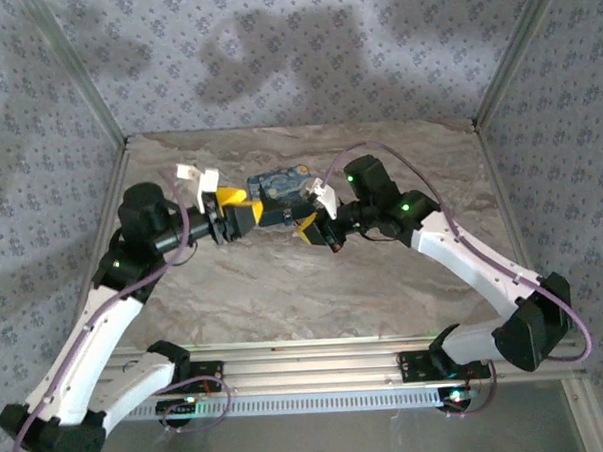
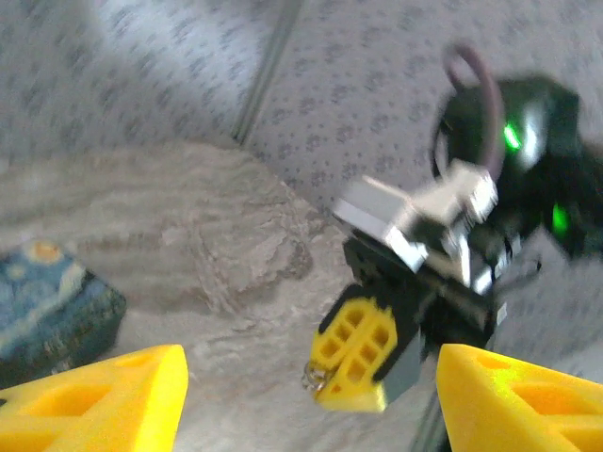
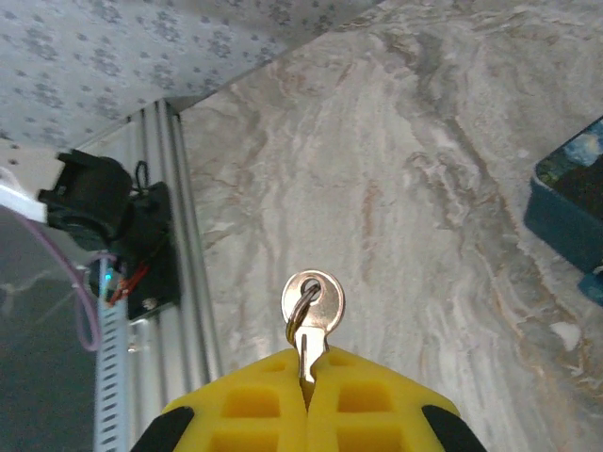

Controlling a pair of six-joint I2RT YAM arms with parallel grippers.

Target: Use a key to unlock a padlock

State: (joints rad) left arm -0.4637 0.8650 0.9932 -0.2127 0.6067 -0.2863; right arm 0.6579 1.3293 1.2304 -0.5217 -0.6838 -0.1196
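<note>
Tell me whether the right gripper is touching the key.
Touching. The right wrist view shows the key pinched by its blade in the right gripper, whose yellow fingers are shut on it.

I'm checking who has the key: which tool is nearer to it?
Right. The right tool is pinching the key by its blade. The left tool is open and faces it across a gap.

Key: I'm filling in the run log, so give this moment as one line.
right gripper: shut on key | key: bow sticking out | left gripper: open, empty | blue box: on table
</note>
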